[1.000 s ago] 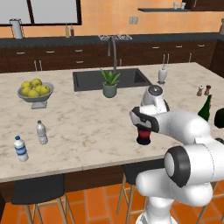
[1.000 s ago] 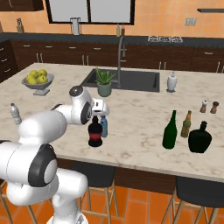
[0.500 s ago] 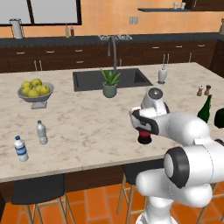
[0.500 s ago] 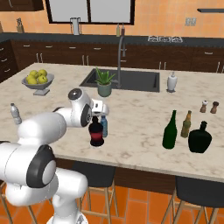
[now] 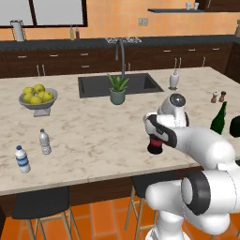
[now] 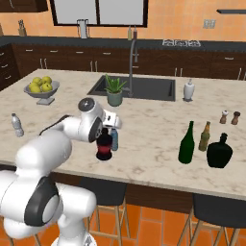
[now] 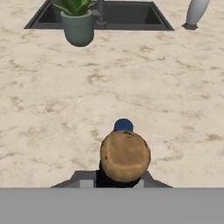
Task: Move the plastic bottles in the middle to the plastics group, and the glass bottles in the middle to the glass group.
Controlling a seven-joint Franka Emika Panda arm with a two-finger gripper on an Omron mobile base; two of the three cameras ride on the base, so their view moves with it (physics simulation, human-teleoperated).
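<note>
The black round-bodied bottle with a red label (image 6: 104, 149) (image 5: 155, 144) stands on the island's front half. My gripper (image 6: 104, 130) (image 5: 156, 132) (image 7: 116, 181) comes down over it and is shut on its narrow neck; its cork top (image 7: 125, 155) sits close under the hand camera. Right behind it stands the small blue plastic bottle (image 6: 114, 140), with its blue cap (image 7: 123, 125) peeking past the cork. The green wine bottle (image 6: 186, 143) (image 5: 218, 119) stands beside the brown glass bottle (image 6: 205, 137) at the right. The two clear water bottles (image 5: 44, 141) (image 5: 21, 159) stand at the left front.
A second black round bottle (image 6: 220, 151) stands by the brown one, with two shakers (image 6: 229, 117) behind. A potted plant (image 6: 114, 91) (image 7: 78, 22) and the sink (image 6: 139, 88) lie beyond the gripper. A fruit bowl (image 5: 38, 96) is at the far left and a white dispenser (image 6: 189, 90) by the sink.
</note>
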